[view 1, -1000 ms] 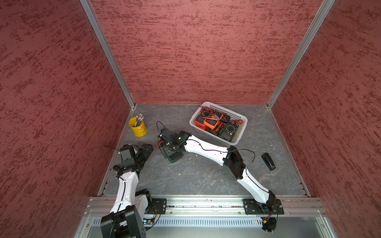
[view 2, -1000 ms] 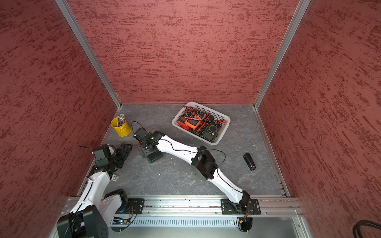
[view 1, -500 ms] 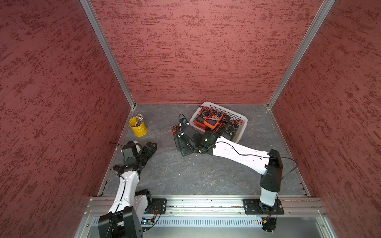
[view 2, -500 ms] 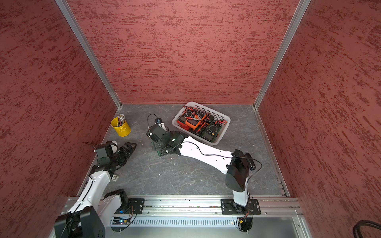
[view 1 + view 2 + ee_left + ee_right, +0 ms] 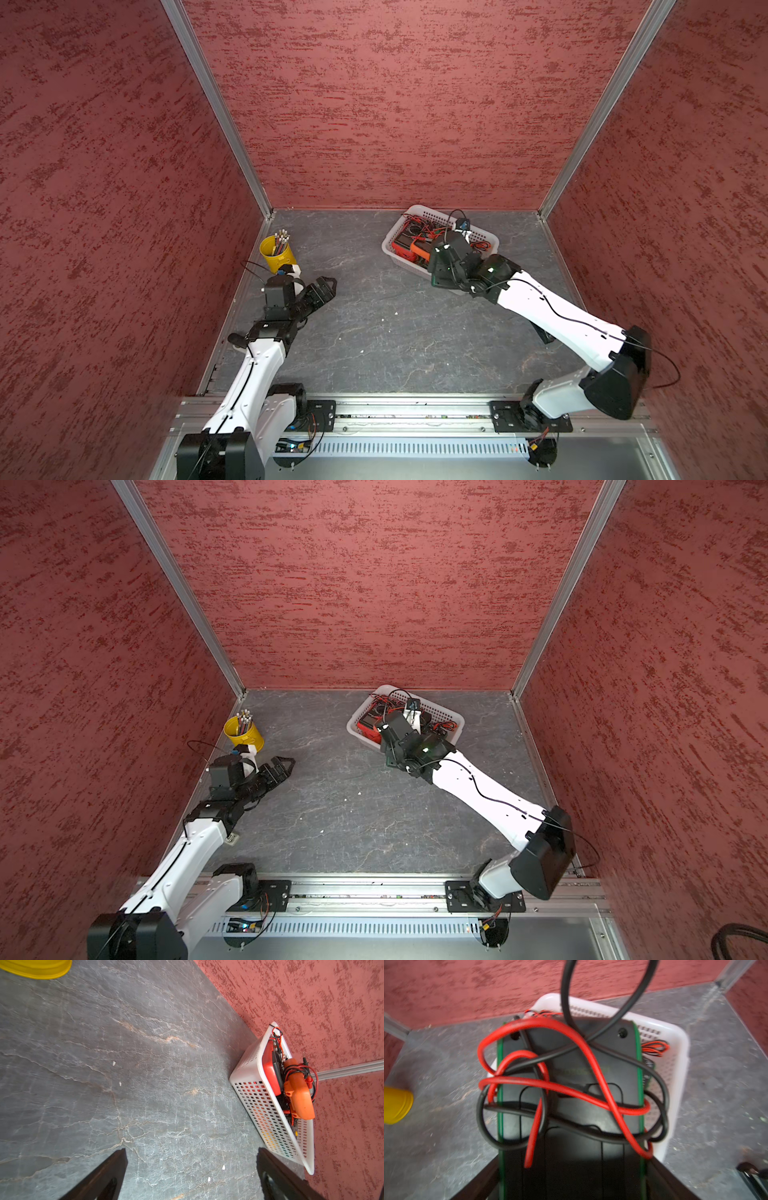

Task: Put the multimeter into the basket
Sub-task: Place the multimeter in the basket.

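Observation:
The multimeter (image 5: 571,1084) is black with a green edge, and red and black leads are looped round it. My right gripper (image 5: 574,1167) is shut on its lower end. In both top views the multimeter (image 5: 445,253) (image 5: 397,729) hangs in the right gripper (image 5: 440,274) (image 5: 392,750) over the near side of the white perforated basket (image 5: 392,239) (image 5: 357,721) (image 5: 679,1043). My left gripper (image 5: 328,284) (image 5: 286,764) (image 5: 192,1149) stands open above the bare floor at the left, far from the basket (image 5: 255,1076).
Red and orange multimeters (image 5: 299,1095) with tangled leads lie in the basket. A yellow cup (image 5: 276,253) (image 5: 245,733) of pencils stands just behind the left gripper. A small black object (image 5: 542,332) lies partly under the right arm. Red walls close in three sides.
The right arm has swung right, carrying the multimeter from the left-middle floor to over the basket's near side. The left gripper has edged a little forward, still open.

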Available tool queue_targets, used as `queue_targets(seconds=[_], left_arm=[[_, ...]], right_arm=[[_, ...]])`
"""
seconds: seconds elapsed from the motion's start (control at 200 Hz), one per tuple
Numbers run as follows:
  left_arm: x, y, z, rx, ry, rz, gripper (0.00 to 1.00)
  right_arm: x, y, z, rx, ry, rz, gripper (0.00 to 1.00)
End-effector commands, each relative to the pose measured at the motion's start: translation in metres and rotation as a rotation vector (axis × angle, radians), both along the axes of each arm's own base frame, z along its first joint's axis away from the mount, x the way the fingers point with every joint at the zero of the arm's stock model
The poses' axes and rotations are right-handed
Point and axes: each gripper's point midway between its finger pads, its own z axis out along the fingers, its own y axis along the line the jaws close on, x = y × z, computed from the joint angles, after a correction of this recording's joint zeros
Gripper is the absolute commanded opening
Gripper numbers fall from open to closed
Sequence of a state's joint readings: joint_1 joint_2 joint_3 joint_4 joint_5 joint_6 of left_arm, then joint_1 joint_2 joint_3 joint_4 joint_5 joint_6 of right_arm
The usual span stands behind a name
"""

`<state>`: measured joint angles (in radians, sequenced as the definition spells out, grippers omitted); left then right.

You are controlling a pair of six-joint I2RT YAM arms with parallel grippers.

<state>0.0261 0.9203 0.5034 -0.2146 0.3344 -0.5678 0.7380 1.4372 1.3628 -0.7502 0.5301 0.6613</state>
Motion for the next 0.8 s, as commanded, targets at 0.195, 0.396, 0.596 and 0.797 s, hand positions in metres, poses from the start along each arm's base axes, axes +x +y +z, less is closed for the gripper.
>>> queue_targets(seconds=[0.195, 0.396, 0.596, 0.797], left_arm=[[0.012, -0.013, 0.007, 0.031, -0.031, -0.044, 1.00], [0.012, -0.015, 0.005, 0.046, -0.019, -0.056, 1.00], [0.012, -0.016, 0.003, 0.049, -0.016, -0.062, 1.00], [0.012, -0.018, 0.004, 0.051, -0.017, -0.067, 1.00]], right_arm=[[0.015, -0.049, 0.014, 0.053, -0.055, -0.160, 0.30], [0.031, -0.053, 0.000, 0.061, -0.020, -0.184, 0.30], [0.045, -0.055, -0.015, 0.050, 0.018, -0.205, 0.29], [0.057, -0.053, -0.033, 0.046, 0.047, -0.223, 0.29]])
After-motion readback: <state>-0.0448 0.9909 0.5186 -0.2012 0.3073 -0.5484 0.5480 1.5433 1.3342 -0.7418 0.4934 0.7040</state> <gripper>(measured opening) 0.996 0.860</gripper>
